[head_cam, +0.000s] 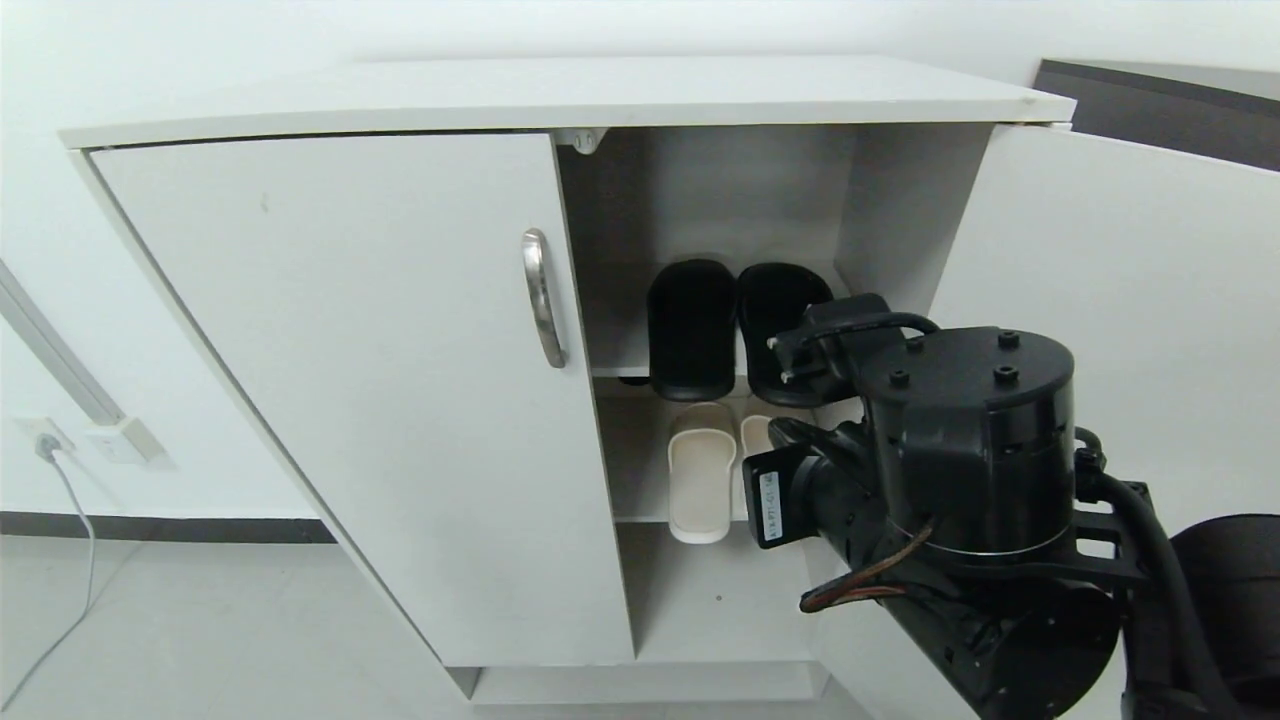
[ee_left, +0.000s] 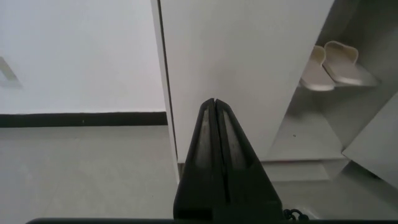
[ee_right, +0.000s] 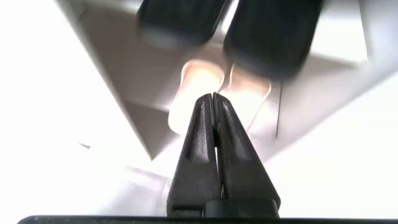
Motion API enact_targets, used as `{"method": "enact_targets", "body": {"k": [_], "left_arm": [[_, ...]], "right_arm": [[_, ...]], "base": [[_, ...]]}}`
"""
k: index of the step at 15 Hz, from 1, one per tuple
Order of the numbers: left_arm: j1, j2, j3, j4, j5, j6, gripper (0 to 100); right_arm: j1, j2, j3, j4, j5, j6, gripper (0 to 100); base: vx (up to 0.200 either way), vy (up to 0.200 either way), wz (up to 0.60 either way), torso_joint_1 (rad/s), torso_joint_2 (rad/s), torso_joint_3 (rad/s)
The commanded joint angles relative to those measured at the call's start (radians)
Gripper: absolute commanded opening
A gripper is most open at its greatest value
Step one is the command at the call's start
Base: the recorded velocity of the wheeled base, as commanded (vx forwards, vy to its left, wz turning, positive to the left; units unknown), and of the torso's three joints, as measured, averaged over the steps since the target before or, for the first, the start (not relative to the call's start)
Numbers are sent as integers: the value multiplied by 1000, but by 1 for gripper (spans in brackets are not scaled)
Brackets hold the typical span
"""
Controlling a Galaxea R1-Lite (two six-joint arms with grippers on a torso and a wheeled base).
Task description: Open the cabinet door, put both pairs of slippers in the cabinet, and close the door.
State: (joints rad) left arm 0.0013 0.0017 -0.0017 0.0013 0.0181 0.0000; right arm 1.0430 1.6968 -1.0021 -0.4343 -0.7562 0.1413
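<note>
The right gripper (ee_right: pixel 214 99) has its two black fingers pressed flat together with nothing between them. It points into the open half of the cabinet, in front of the shelves where the shoes sit. The right arm (head_cam: pixel 965 450) behind it is bulky and black, with a cable looping off its wrist, and it blocks part of the opening as seen from the head.

The left gripper (ee_left: pixel 214 102) is likewise pinched closed and empty. It hangs low before the closed door, above the pale grey floor (ee_left: pixel 87 168).

Both pairs are inside. The pair of flat black slippers (head_cam: pixel 735 330) lies side by side on the upper shelf (head_cam: pixel 620 372), ends poking past the shelf's front edge. Directly below, the pair of cream moulded slippers (head_cam: pixel 700 470) rests on the lower shelf (head_cam: pixel 640 518); the arm hides most of one of them.

The low white cabinet (head_cam: pixel 560 95) with a flat slab top stands against a white wall. Its left door (head_cam: pixel 350 400) is shut and carries a curved brushed-metal handle (head_cam: pixel 543 298) near its inner edge. Its right door (head_cam: pixel 1120 300) is swung wide open.

To the cabinet's left, a white wall socket (head_cam: pixel 45 440) holds a plug, and a thin grey cable (head_cam: pixel 85 570) trails down to the floor past a dark skirting strip (head_cam: pixel 160 528).
</note>
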Motion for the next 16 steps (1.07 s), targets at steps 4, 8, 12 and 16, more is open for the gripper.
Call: {"method": "enact_targets", "body": {"k": [4,8,12,16], "left_arm": [[0,0,0,-1,0,0,0],[0,0,0,-1,0,0,0],[0,0,0,-1,2,0,0],[0,0,0,-1,3,-2,0]], "right_arm": [[0,7,14,-17,0,-2,0],[0,7,34,-54,0,-15,0],[-1,9,34,-60,1,-15,0],[-8,20,37,-77,1,-17,0]], "base": [[-200,0,0,4,4,5],[-200,0,0,0,0,5],[-200,0,0,4,2,5],[0,0,0,0,0,0]]}}
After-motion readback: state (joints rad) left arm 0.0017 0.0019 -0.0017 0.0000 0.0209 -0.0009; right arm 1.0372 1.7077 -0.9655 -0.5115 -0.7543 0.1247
